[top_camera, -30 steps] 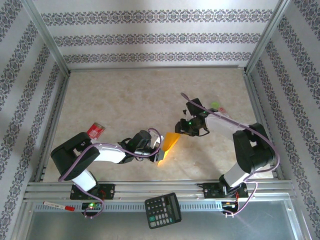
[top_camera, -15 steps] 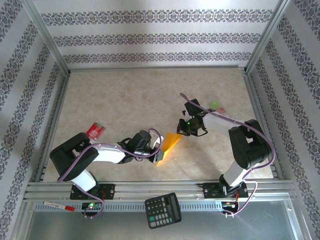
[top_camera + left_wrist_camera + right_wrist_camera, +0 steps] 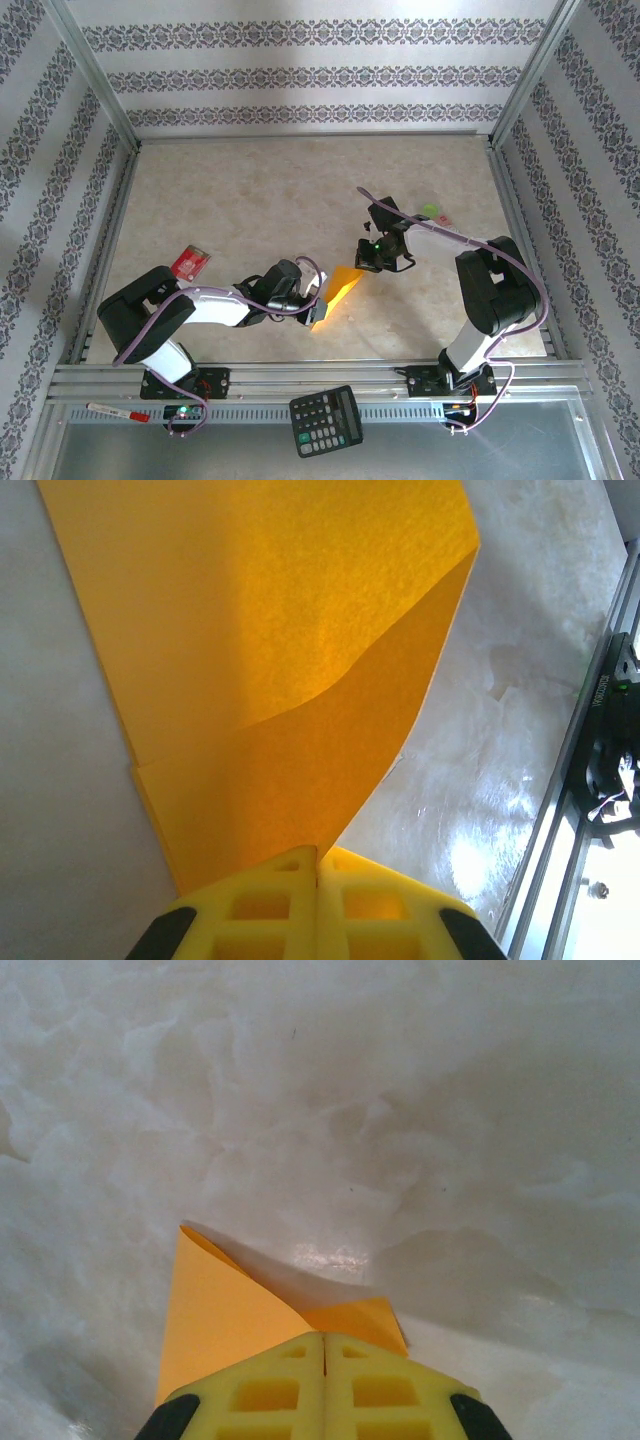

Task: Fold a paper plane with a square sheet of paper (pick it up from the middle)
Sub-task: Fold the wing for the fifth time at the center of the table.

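Orange-yellow paper sheet gripped twice
We see the left end effector clenched on its edge, the right end effector on a folded corner just ahead.

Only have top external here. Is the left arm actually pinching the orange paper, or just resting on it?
Observer: Pinching. On the left wrist view, the left gripper is shut on the near edge of the paper.
Operator: Single layer there?
Observer: No, folded. One flap lies over a second layer, with a curved bend across it.
Operator: Right side?
Observer: On the right wrist view, the right gripper is shut on a corner of the paper, and a small folded tip shows beside its fingers.
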Robot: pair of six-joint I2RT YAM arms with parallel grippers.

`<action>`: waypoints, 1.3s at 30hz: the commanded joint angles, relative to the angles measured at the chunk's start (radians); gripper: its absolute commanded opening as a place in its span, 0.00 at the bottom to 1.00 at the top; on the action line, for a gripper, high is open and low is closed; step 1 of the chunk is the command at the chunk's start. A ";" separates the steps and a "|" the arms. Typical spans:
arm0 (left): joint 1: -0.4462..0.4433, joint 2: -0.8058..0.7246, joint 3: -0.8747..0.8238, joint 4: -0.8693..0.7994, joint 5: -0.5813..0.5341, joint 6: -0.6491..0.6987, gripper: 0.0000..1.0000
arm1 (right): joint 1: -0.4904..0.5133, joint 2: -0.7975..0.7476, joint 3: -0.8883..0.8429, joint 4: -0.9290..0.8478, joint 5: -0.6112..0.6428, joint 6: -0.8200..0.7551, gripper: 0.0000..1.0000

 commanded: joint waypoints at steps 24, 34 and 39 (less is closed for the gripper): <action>0.026 0.096 0.005 0.226 0.165 -0.272 0.00 | -0.039 -0.212 0.026 -0.115 0.077 -0.083 0.25; 0.070 0.232 -0.061 0.567 0.224 -0.479 0.00 | 0.037 -0.271 -0.026 -0.079 0.058 -0.099 0.26; 0.087 0.262 -0.090 0.638 0.219 -0.514 0.00 | 0.075 -0.284 -0.028 -0.075 0.071 -0.095 0.26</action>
